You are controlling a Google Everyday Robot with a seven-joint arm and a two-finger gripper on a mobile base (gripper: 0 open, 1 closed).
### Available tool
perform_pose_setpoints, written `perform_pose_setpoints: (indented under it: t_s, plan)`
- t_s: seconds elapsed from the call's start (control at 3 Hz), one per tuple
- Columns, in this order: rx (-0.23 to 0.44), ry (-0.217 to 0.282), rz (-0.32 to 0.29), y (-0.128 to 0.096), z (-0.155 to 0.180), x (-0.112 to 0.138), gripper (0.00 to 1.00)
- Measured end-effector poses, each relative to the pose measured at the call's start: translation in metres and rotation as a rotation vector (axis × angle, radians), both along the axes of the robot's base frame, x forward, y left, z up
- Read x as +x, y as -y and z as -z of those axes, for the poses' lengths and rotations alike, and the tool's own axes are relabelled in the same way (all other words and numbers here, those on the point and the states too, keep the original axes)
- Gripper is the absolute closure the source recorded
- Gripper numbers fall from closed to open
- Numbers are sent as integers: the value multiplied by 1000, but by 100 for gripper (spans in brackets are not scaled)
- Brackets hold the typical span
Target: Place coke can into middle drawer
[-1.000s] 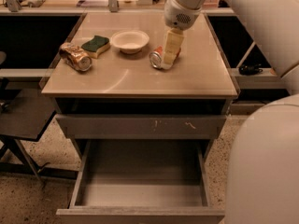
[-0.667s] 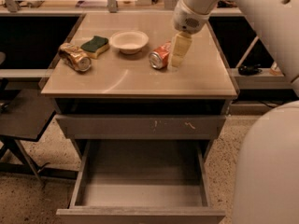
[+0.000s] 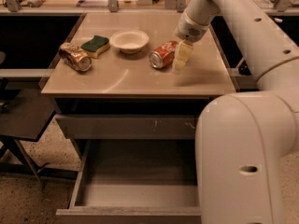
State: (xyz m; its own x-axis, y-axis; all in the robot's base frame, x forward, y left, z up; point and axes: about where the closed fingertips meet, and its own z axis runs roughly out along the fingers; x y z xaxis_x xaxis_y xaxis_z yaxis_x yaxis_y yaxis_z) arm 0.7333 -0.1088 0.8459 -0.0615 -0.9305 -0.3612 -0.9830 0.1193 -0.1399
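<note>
Coke can lying on its side on the tabletop, just right of the white bowl. End effector pointing down, immediately beside the can's right end; whether it is spread or pressed together cannot be told. Green sponge and brownish can at left. Middle drawer pulled open below the closed, scratched drawer front.

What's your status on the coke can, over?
Gripper beside coke can, can lying on countertop. Middle drawer open below. Bowl close by, not touching can.
</note>
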Motion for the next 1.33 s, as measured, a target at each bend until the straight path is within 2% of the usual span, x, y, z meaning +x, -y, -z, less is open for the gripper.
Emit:
perform_pose_setpoints:
  t_s: [0.33, 1.0, 1.33]
  plan:
    - [15, 40, 18, 3, -5, 17, 0]
    - [9, 42, 2, -7, 0, 24, 0]
    - [-16, 30, -79, -32, 10, 32, 0]
